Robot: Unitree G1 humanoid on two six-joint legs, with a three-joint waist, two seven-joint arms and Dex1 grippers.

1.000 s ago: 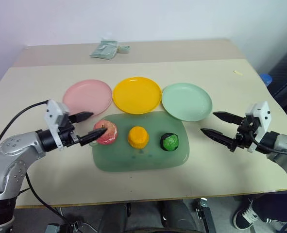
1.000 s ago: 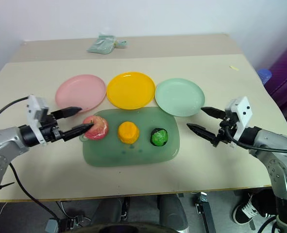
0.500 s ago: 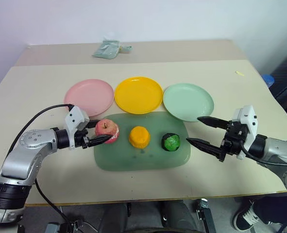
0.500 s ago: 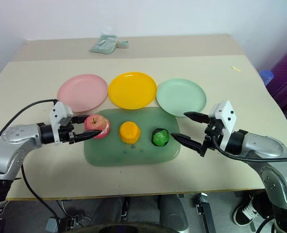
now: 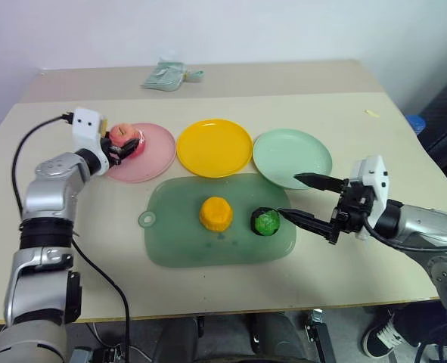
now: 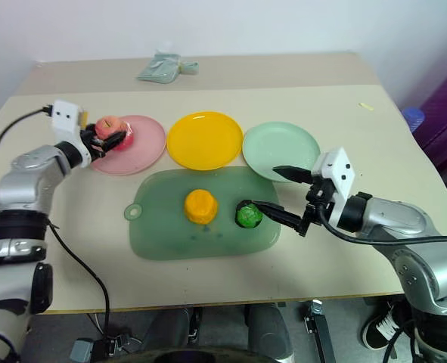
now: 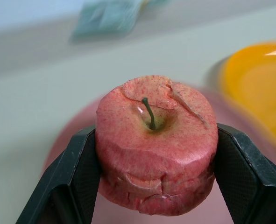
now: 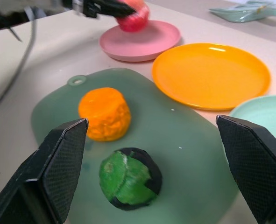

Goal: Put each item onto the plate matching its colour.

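The left gripper point(image 7: 152, 186) pinches the pink-red toy apple with a green stem point(image 7: 155, 145), one black finger pressed flat on each flank (the wrist view shows the stem pointing up between them). Held this way, the apple hangs over the round shallow pink plastic plate point(image 5: 149, 155), above its left part; whether it touches the plate cannot be told. Just past that gripper, to its right, lies the round yellow-orange plastic plate point(image 5: 214, 147), and beyond that the round pale mint-green plastic plate point(image 5: 292, 157); the three plates sit in a row, close beside each other, on the beige table point(image 5: 359, 128).

The right gripper point(image 5: 306, 200) stands spread wide, holding nothing, its two long black fingers point(image 5: 311, 181) pointing toward the left across the table. Its lower finger reaches to just beside the shiny dark-green round toy fruit point(image 5: 266, 221); contact cannot be made out. Its upper finger lies over the near edge of the mint-green plate. In its wrist view the green fruit sits between the two fingertips, a little ahead, and the lumpy orange toy fruit point(image 8: 104, 113) sits further along on the same side as the left finger.

Both fruits rest on the large translucent green board with a ring handle point(image 5: 185, 242), apart from one another.
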